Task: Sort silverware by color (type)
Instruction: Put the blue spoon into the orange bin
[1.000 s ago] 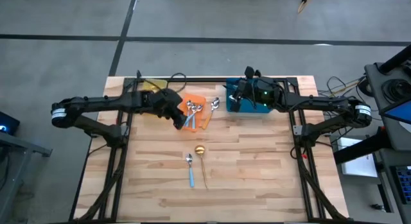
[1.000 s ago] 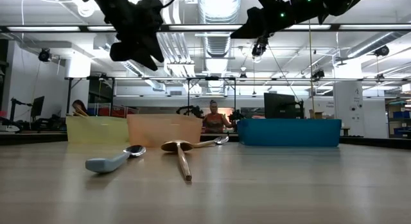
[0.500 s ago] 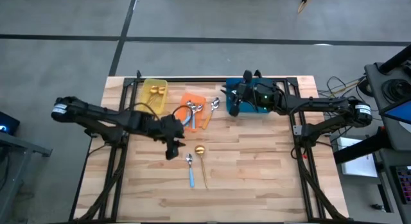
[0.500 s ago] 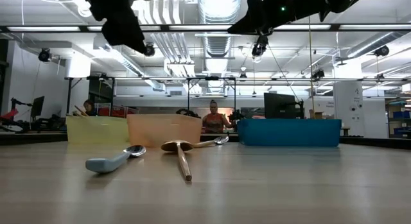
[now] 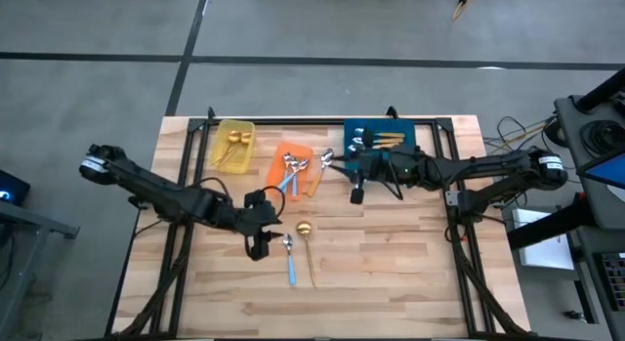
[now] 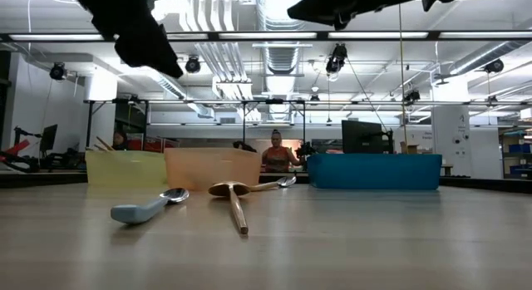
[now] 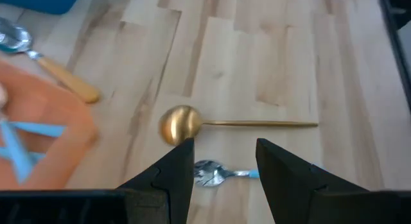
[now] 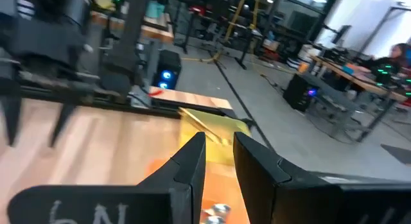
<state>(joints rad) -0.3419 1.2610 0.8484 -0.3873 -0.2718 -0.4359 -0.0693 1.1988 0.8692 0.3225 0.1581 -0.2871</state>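
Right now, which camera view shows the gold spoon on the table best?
The left wrist view: the gold spoon lies whole and close, bowl and thin handle clear. The high view shows it small, beside the blue spoon. The low view shows it end-on. The right wrist view misses it.

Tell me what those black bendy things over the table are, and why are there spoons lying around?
They are two robot arms, each ending in a two-finger pincher. One picture looks down from above, one peeks along the tabletop, and two come from cameras on the wrists. The left gripper hangs open, empty, beside a blue-handled spoon and a gold spoon on the wooden table. The right gripper hovers near the blue bin, holding nothing I can see. More spoons lie in the yellow bin and the orange bin. The robot sorts spoons by color.
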